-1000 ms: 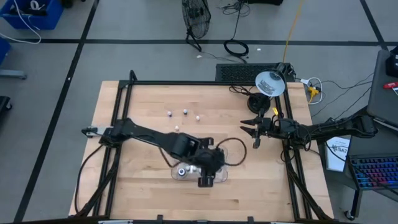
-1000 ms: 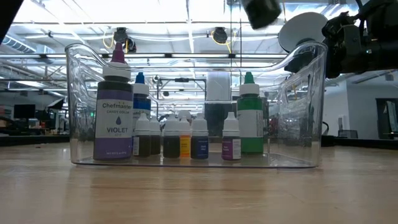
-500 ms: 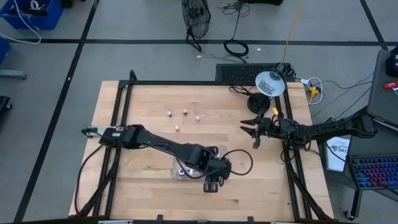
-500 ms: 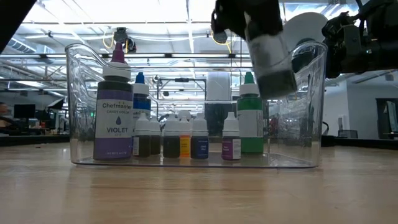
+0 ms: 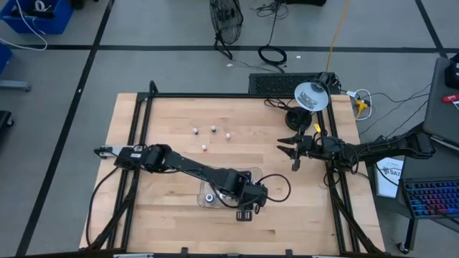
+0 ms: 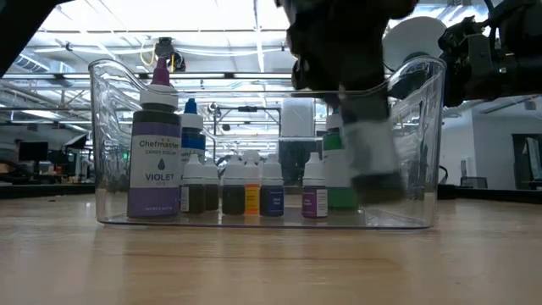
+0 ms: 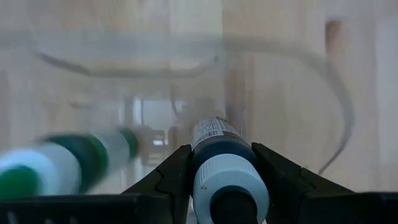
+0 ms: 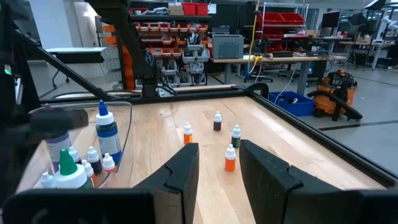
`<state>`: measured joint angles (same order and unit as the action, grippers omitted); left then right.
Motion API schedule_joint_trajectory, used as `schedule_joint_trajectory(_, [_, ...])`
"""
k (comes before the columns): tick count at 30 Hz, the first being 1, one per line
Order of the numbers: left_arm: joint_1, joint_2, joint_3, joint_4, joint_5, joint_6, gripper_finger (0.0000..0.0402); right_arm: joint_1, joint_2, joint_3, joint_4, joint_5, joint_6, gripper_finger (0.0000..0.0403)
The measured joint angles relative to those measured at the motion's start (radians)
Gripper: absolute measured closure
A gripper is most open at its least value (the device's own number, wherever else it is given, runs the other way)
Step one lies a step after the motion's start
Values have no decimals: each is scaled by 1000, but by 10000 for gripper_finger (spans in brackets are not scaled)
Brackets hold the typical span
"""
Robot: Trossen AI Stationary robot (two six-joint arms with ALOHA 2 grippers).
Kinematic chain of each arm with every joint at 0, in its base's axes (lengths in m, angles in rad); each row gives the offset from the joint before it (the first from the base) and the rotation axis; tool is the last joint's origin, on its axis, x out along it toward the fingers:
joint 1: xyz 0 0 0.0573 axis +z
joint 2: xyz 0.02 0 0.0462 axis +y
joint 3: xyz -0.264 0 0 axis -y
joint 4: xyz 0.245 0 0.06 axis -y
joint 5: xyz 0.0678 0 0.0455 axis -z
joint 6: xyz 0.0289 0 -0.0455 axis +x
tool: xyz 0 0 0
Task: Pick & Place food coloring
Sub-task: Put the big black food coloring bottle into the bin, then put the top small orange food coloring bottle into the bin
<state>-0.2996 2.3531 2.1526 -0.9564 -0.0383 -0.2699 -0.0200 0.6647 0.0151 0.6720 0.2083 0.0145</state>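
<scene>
The left gripper reaches across the wooden table to the near right end of the clear plastic tray, which sits near the table's front edge, a little right of centre. Its two fingers are pinched on a dark blue food coloring bottle with a pale cap, one finger pressed against each side of the body. In the low view this arm is a dark blur over the tray's right half, and the bottle it carries appears to hang inside the tray walls, though the blur does not let me say whether it touches the tray floor. Along the tray floor stand the other bottles: a tall violet bottle at the left end, a blue-capped bottle just behind it, a row of small dropper bottles in the middle, and a green bottle partly hidden behind the arm at the right. Four small bottles stand loose on the table's far half, well apart from the tray; the right wrist view shows them as two orange, one dark and one green. The right gripper hangs near the table's right edge, its fingers parted with nothing between them, well apart from the tray and the loose bottles.
</scene>
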Motion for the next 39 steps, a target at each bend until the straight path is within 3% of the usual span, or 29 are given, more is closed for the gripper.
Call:
schedule_joint_trajectory(6, [9,-3,-49,47,49,-11,250,0,0,0,1,0,0,296])
schedule_joint_trajectory(24, [19,-19,-53,154,65,-74,194,0,0,0,4,0,0,297])
schedule_joint_trajectory(30, [46,-119,-53,144,65,-152,202,0,0,0,4,0,0,297])
schedule_joint_trajectory(39, [63,-341,-52,33,93,-125,215,0,0,0,-3,0,0,297])
